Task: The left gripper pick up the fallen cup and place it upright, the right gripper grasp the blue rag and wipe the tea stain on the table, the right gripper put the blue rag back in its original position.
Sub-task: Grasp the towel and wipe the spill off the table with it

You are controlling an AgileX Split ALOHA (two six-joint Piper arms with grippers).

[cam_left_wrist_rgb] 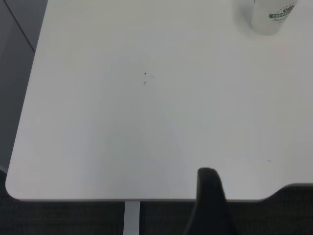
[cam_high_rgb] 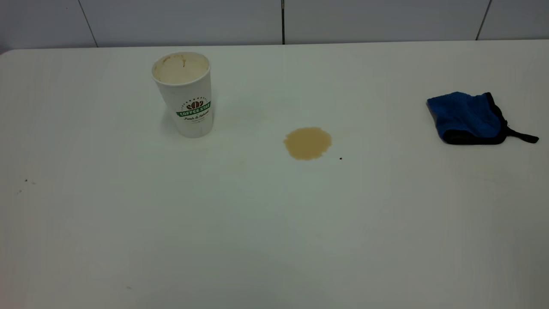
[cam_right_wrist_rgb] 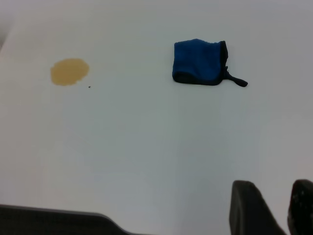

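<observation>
The exterior view looks down from the front across the table point(cam_high_rgb: 274, 240) toward the back wall, taking in the cup point(cam_high_rgb: 184, 92), the tea stain point(cam_high_rgb: 307, 143) and the blue rag point(cam_high_rgb: 467, 116) together. The left wrist view hangs high over the table's near corner, catching only the cup's base point(cam_left_wrist_rgb: 269, 17). The right wrist view, also held well back, shares the stain point(cam_right_wrist_rgb: 70, 71) and rag point(cam_right_wrist_rgb: 200, 62) with the exterior view.

Paper cup point(cam_high_rgb: 185, 96), nubbly cloth blue rag point(cam_high_rgb: 467, 116), glossy table point(cam_high_rgb: 274, 223).
</observation>
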